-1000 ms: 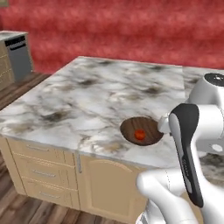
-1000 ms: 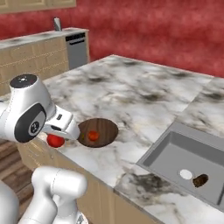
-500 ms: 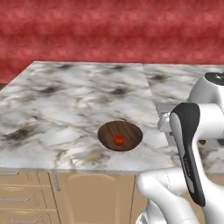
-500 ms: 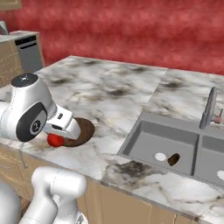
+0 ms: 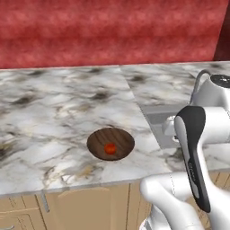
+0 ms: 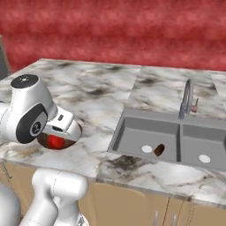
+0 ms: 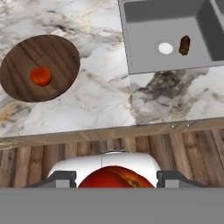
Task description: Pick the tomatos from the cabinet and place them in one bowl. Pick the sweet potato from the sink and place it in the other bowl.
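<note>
Pincer [image 7: 116, 178] grips a tomato [image 7: 116, 176] — another sits in the bowl [image 7: 54, 57].

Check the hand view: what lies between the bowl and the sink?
Only bare marble counter lies between the bowl and the sink, as the hand view shows.

Left base view: from behind the arm, looking forward and down over the marble table [image 5: 54, 108] and bowl [image 5: 110, 143]. Right base view: same table from the other side, taking in the sink [image 6: 170, 137]. Hand view: steeply downward from above, sharing bowl and sink with both.
</note>
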Controlling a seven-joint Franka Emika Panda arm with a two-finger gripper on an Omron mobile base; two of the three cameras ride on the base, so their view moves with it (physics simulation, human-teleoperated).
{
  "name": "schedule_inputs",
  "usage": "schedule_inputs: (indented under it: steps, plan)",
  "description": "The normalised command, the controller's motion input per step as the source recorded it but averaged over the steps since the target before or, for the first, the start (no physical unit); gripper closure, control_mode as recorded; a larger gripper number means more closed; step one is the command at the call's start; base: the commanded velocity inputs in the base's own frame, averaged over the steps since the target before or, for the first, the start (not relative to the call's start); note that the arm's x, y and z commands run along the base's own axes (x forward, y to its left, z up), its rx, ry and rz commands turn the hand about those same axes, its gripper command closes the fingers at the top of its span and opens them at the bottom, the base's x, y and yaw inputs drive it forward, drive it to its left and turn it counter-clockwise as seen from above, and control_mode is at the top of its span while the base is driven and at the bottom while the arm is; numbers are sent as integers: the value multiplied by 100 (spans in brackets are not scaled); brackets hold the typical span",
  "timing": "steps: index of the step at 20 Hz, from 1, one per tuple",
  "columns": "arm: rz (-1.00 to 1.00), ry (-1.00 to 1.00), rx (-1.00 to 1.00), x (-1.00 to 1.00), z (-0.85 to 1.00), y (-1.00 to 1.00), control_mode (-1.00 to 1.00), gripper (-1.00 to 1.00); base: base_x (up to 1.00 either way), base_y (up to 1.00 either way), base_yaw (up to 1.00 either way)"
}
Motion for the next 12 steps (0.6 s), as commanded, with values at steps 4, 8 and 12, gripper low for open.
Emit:
schedule_inputs:
  steps: [4, 8, 12]
  plan:
    - [0, 0, 0, 0, 0, 0, 100, 100, -9, 60, -24]
    - [0, 0, 0, 0, 0, 0, 100, 100, 3, 83, -15]
    - [0, 0, 0, 0, 0, 0, 100, 100, 35, 48, -9]
